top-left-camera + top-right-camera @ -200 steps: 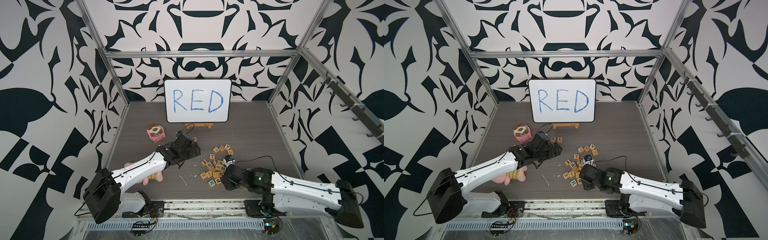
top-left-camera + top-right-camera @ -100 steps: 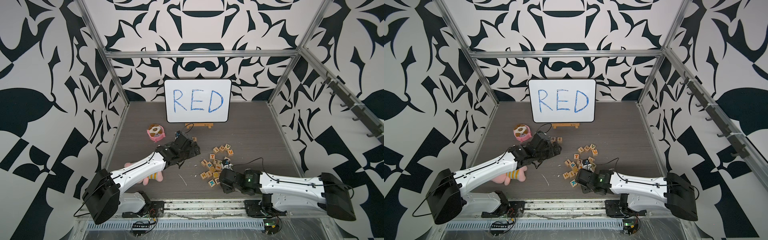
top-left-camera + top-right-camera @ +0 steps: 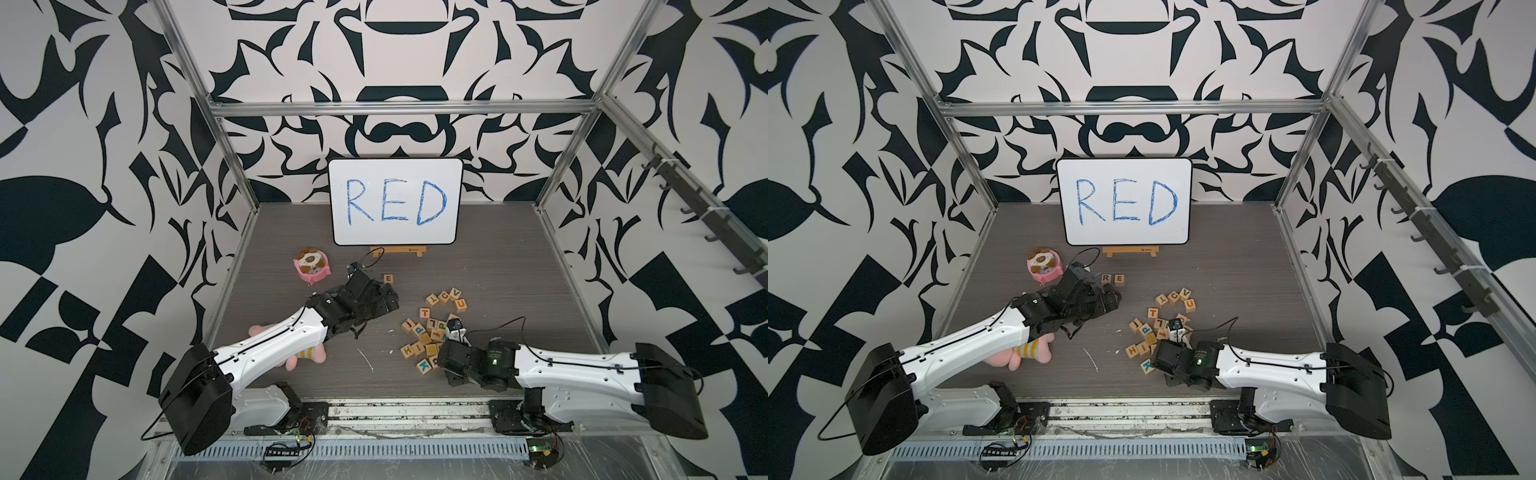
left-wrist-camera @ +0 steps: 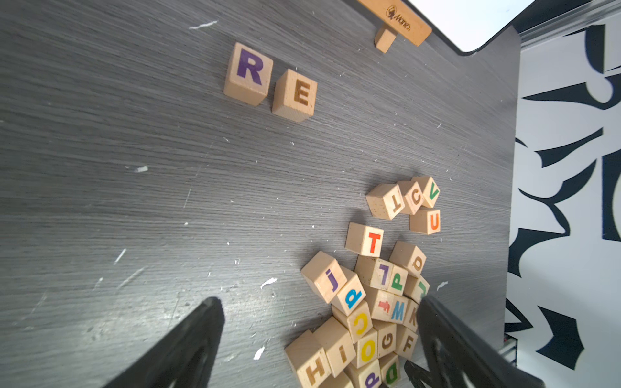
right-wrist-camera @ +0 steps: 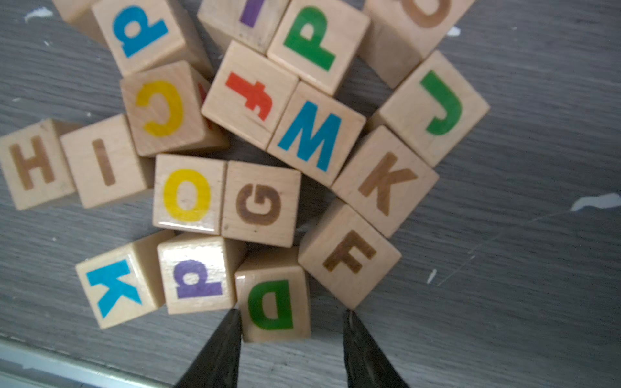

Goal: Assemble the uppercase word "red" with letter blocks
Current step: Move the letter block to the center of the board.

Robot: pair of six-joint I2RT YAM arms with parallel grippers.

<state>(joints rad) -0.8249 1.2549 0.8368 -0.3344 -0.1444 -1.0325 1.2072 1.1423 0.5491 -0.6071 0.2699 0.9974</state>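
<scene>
- Word row: the R block [image 4: 248,72] and the E block [image 4: 295,95] stand side by side on the table [image 3: 519,257], letters up, with R on the left. They sit just near of the wooden stand [image 3: 399,251] that carries the whiteboard [image 3: 395,201], so the row reads the same way as the handwritten model behind it. The spot to the right of E is bare, evidently kept for the third letter.
- Missing letter: the D block [image 5: 272,304], green letter up, lies at the near edge of the loose letter blocks [image 3: 432,332], right of the row. It touches the purple P block [image 5: 198,275] on one side and the F block [image 5: 349,255] at a far corner. Its near face is free, which suits an approach from the near side.
- Right gripper [image 5: 292,314]: the jaws are spread to either side of the D block. One finger sits at the seam between D and P, and the other stands apart from the opposite face. Nothing is pinched yet; this looks like the moment before closing on D.
- Left gripper [image 4: 321,299]: spread wide and empty, hanging over the table between the row and the pile. There it leaves the pile free for the other arm.
- Progress, as judged: two of three letters are placed.
- Risk, as judged: the finger at the seam may nudge the P block. The D may also need turning to match R and E.
</scene>
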